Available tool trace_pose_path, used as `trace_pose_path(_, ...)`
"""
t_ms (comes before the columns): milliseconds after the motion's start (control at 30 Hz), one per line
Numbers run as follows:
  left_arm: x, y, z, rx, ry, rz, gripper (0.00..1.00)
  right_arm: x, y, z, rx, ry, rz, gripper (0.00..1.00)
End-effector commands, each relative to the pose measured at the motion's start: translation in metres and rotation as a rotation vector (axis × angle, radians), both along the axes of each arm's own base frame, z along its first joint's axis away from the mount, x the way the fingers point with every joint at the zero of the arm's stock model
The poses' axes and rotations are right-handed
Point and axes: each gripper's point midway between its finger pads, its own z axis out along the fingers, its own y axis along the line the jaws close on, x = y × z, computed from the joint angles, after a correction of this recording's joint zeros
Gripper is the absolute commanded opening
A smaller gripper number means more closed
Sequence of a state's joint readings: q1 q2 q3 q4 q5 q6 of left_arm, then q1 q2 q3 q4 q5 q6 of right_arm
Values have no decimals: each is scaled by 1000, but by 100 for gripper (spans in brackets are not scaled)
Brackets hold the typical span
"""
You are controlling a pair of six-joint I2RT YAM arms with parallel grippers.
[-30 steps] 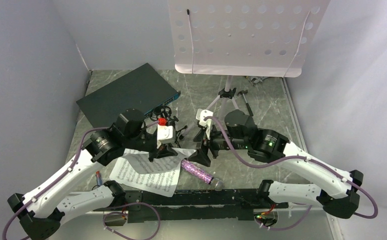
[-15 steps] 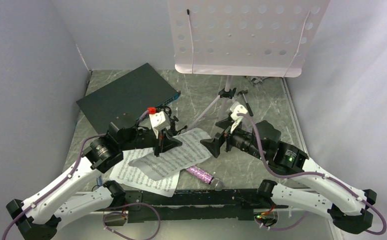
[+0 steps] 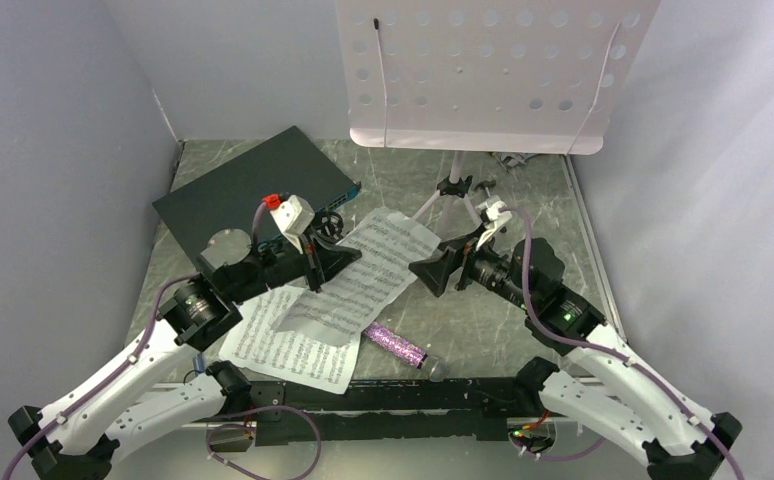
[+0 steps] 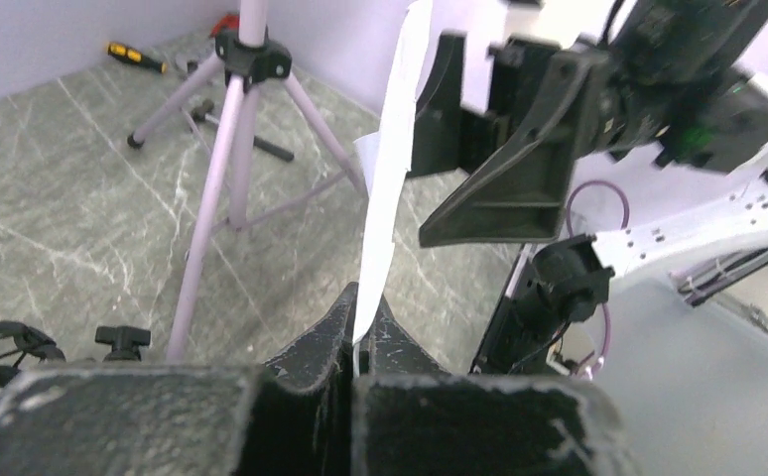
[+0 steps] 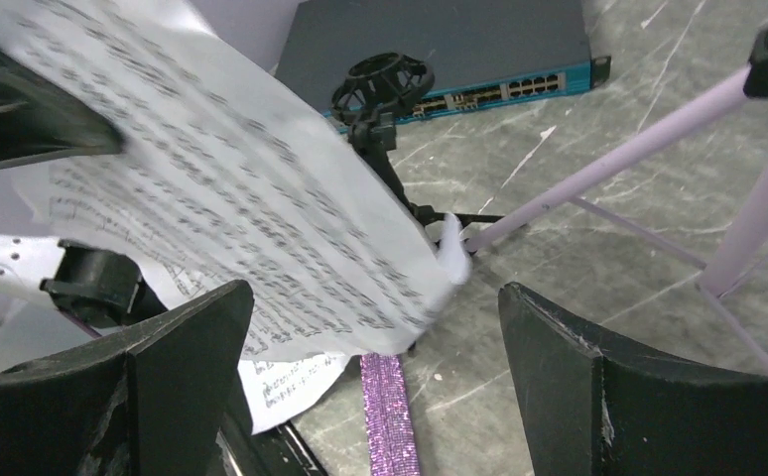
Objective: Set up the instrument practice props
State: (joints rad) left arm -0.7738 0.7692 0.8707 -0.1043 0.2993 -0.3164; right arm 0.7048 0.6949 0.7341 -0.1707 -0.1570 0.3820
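The pale-lilac music stand (image 3: 483, 75) stands at the back on its tripod (image 3: 453, 190). My left gripper (image 3: 338, 262) is shut on the edge of a sheet-music page (image 3: 363, 275) and holds it raised and tilted; the left wrist view shows the page (image 4: 390, 169) edge-on between the jaws (image 4: 365, 307). My right gripper (image 3: 433, 272) is open and faces the page's right edge (image 5: 261, 228). The second page (image 3: 283, 350) lies flat at the front. The purple glitter microphone (image 3: 398, 345) lies beside it on the table. The black mic stand (image 5: 385, 84) stands behind the raised page.
The dark flat box with the teal edge (image 3: 253, 185) lies at the back left. Hand tools (image 3: 508, 160) lie by the back right wall, a screwdriver (image 4: 137, 58) among them. Grey walls close in the left, right and back.
My left gripper has lifted one page off the other and carried it up and toward the back. My right gripper has drawn back to the right, open toward the page.
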Motion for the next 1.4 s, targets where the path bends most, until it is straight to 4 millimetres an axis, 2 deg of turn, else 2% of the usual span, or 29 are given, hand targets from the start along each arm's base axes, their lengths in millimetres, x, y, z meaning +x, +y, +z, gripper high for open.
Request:
trace_pose_path(0,-1,5,45,-205,-53,31,3,-17,20,24,196,-15,196,97)
trace_pose_path(67,-6,6,54,-254,-71,12,3,-25,27,25,235,-23,270,95)
trace_pose_path(200,-14,9,69,-349,-95,-11,3,-46,34,45,327,-85,401,92)
trace_pose_path(333,-19,11,73,-399,-107,-32,3,-58,36,59,387,-117,474,83)
trace_pose_path(500,-23,7,72,-387,-104,-62,3,-65,33,76,427,-162,495,45)
trace_pose_path(533,-24,6,70,-378,-105,-70,3,-64,33,76,420,-160,486,29)
trace_pose_path(567,-25,4,69,-369,-108,-82,4,-62,32,78,415,-169,475,21)
trace_pose_path(600,-26,3,67,-356,-116,-93,6,-61,33,77,402,-160,467,7)
trace_pose_path(633,-28,1,67,-347,-120,-105,9,-60,32,77,391,-162,459,0)
trace_pose_path(733,-29,-1,60,-300,-113,-119,24,-55,31,75,337,-157,434,0)
trace_pose_path(800,-30,-1,51,-248,-97,-123,37,-53,30,77,292,-156,421,0)
trace_pose_path(867,-29,1,44,-198,-84,-109,56,-51,30,75,235,-158,419,0)
trace_pose_path(933,-31,5,43,-147,-89,-105,64,-51,30,72,178,-148,435,0)
trace_pose_path(1033,-34,11,34,-62,-78,-101,70,-55,32,70,124,-125,474,0)
trace_pose_path(1167,-39,20,29,9,-90,-100,74,-63,34,70,99,-101,534,0)
trace_pose_path(1367,-49,19,25,50,-103,-155,73,-69,37,72,104,-95,587,0)
